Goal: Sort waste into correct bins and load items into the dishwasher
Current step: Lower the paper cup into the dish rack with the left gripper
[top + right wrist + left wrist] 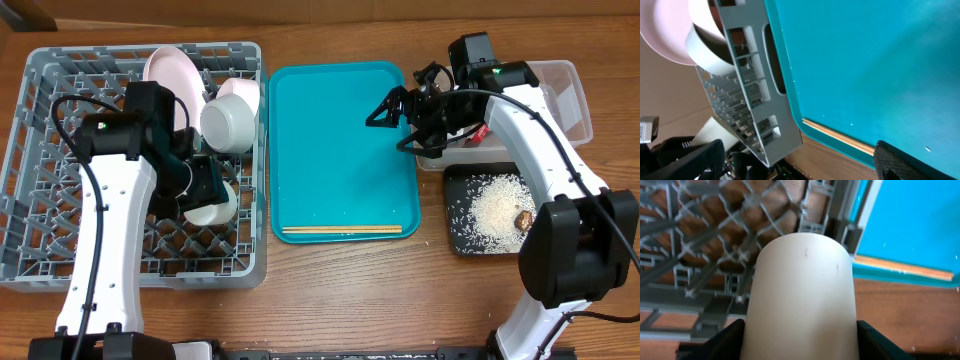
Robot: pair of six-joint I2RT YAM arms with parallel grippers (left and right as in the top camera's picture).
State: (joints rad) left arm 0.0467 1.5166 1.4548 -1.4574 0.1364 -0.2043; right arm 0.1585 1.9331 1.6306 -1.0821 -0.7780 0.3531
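Over the rack (140,278), left of centre in the overhead frame, my left end effector (800,340) pinches the cup (802,290) by its sides, just below the bowl (230,118). I'd lower it straight between the lattice pegs and let go only once it sits steady. My right end effector (385,112) hangs spread over the tray (340,150); the chopsticks (342,230) lie along its lower edge.
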